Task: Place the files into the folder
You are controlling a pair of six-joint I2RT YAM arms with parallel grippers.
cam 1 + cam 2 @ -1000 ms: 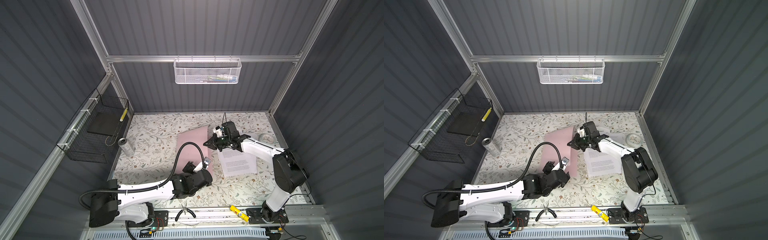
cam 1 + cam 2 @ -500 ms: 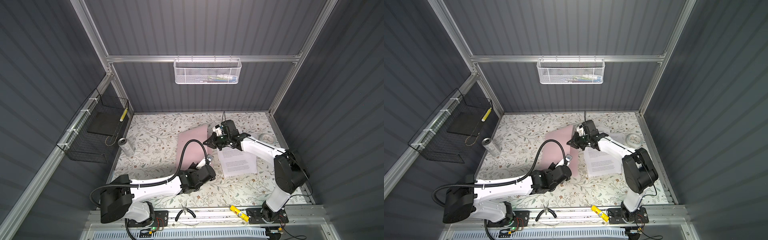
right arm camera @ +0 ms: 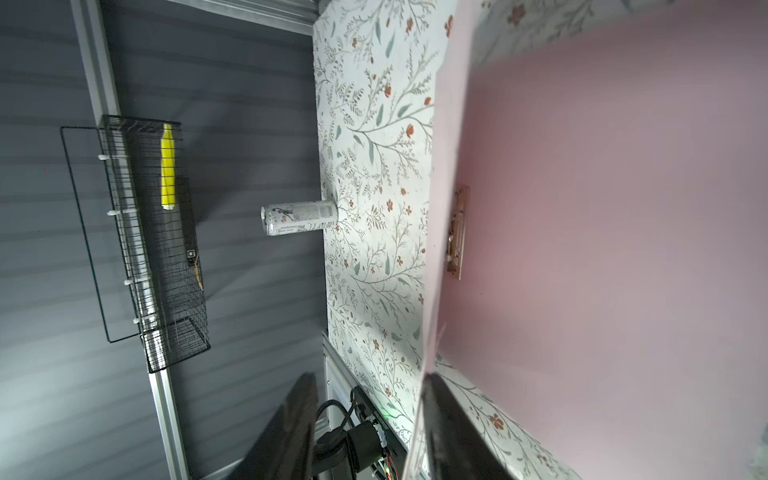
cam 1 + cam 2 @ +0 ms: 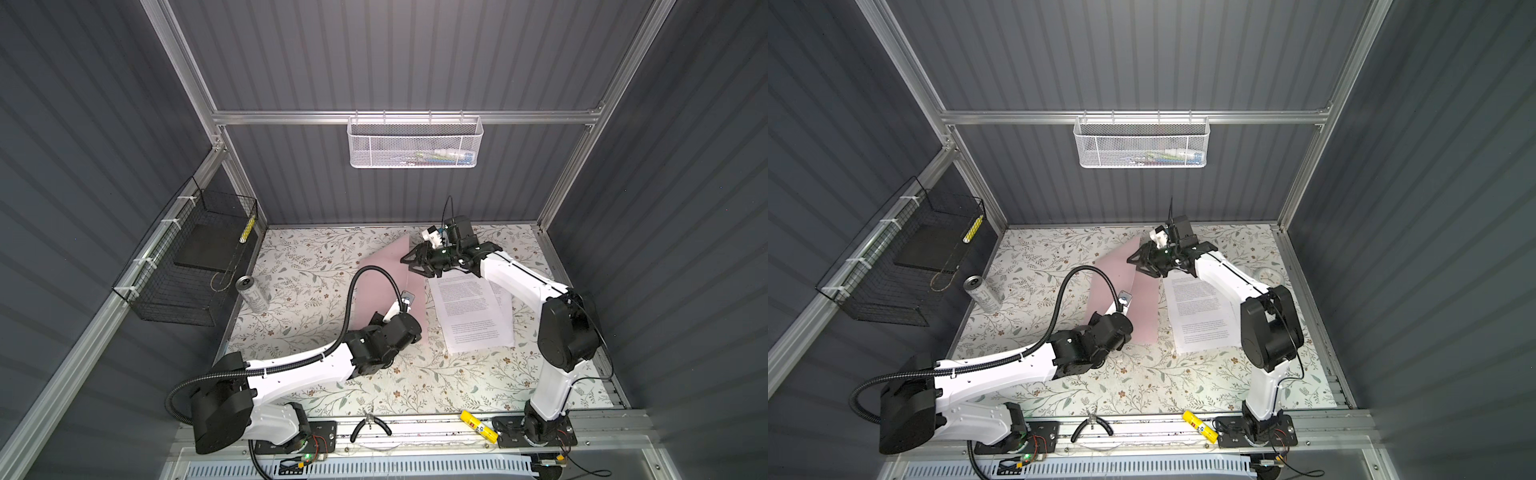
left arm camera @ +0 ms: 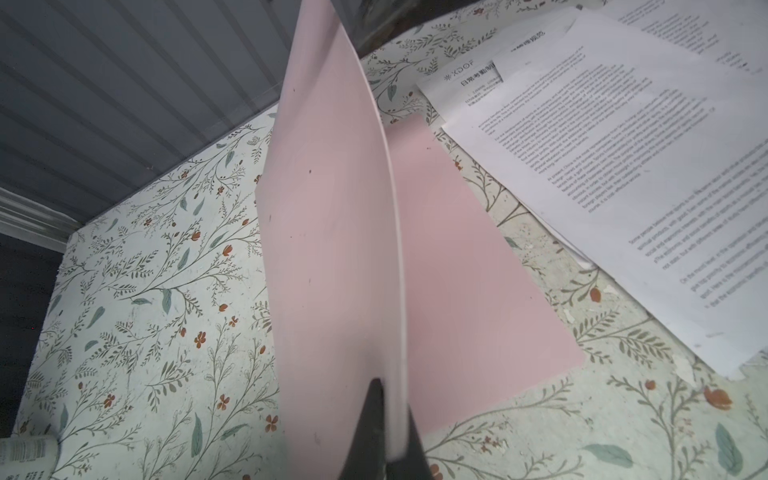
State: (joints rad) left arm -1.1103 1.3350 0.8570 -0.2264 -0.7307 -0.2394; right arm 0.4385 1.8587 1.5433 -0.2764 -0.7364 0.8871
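The floral-covered table (image 4: pixel 316 266) carries the work items in its middle and right portions.

The folder (image 4: pixel 376 266) is pale pink and lies open at mid-table. One leaf is flat on the surface and the other stands raised on edge, slightly bowed. A shiny metal clip strip (image 3: pixel 457 232) sits along the inner spine.

The files (image 4: pixel 469 307) are white printed sheets lying loosely overlapped on the table just right of the folder's flat leaf. They are outside the folder.

The left gripper (image 5: pixel 388 424) is clenched on the near edge of the raised leaf, with the pink sheet pinched between its black fingers.

The right gripper (image 4: pixel 409 265) is at the far end of that leaf with its jaws spread. The leaf's edge lies against one finger (image 3: pixel 449 415), the other stands clear, and nothing is grasped.

A drinks can (image 4: pixel 251 293) stands upright near the table's left edge, well apart from the folder.
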